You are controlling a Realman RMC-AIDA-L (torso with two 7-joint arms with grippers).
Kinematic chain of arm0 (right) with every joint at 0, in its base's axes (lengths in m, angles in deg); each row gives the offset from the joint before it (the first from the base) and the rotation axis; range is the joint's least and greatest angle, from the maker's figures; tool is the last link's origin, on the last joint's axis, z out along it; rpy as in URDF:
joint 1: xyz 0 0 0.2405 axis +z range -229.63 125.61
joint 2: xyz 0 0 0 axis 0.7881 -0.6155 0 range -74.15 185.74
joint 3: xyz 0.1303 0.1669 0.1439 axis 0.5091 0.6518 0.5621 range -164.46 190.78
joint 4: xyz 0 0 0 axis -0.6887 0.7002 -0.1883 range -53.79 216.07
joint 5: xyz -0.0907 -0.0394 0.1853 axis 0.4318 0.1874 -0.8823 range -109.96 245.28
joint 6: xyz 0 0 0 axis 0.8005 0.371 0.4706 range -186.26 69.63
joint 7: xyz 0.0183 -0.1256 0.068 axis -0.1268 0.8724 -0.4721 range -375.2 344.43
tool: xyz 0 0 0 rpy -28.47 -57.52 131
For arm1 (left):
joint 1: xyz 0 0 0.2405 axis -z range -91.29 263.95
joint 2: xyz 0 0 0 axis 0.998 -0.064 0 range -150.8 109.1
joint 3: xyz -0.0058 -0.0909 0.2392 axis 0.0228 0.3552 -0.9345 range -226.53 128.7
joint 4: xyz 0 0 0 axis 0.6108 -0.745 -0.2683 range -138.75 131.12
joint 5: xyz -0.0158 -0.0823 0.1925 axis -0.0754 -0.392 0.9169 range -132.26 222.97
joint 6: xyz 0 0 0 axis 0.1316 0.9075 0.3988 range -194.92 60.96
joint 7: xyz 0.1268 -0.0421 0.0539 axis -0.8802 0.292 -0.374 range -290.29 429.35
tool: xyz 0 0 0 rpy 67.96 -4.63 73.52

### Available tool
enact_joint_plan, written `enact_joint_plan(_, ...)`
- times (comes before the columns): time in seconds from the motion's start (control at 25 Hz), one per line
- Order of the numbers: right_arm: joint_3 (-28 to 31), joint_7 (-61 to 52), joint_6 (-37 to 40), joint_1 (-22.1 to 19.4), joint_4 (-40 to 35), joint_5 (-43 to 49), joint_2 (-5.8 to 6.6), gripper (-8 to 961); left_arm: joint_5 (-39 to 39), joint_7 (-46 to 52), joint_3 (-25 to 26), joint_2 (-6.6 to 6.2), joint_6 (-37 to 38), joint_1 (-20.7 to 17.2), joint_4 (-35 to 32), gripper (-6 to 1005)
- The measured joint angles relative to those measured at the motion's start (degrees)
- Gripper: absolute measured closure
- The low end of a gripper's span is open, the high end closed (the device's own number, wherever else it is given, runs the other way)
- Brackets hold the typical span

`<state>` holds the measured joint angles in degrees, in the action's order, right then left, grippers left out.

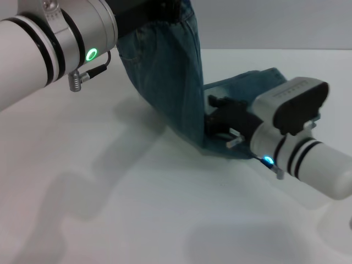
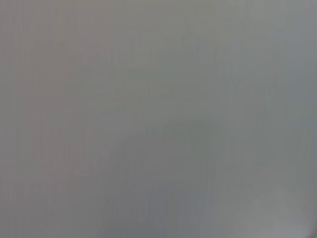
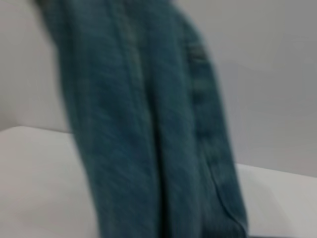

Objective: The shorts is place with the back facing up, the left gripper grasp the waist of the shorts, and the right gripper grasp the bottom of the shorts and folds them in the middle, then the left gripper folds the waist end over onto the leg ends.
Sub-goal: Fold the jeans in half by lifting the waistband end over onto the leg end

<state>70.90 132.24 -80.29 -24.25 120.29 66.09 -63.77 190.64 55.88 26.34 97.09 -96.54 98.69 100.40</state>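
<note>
The blue denim shorts hang in a folded strip from the top of the head view down to the white table. My left gripper, on the arm with the green light, is raised at the top edge and shut on the waist. The bottom of the shorts lies flat on the table at the right. My right gripper, on the arm with the blue light, sits low against that lying denim. The right wrist view shows the shorts hanging close in front. The left wrist view shows only blank grey.
The white table spreads wide to the left and front of the shorts. Its far edge runs behind the denim at the right. The left arm's shadow falls on the table at the lower left.
</note>
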Motion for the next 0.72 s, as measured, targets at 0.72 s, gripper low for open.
enact_joint_plan(0.72,0.80,-1.78,0.63,3.54,-3.71,-0.71,0.19,529,-0.09,0.09,-2.17,0.00,0.59,-1.02,-0.41,973)
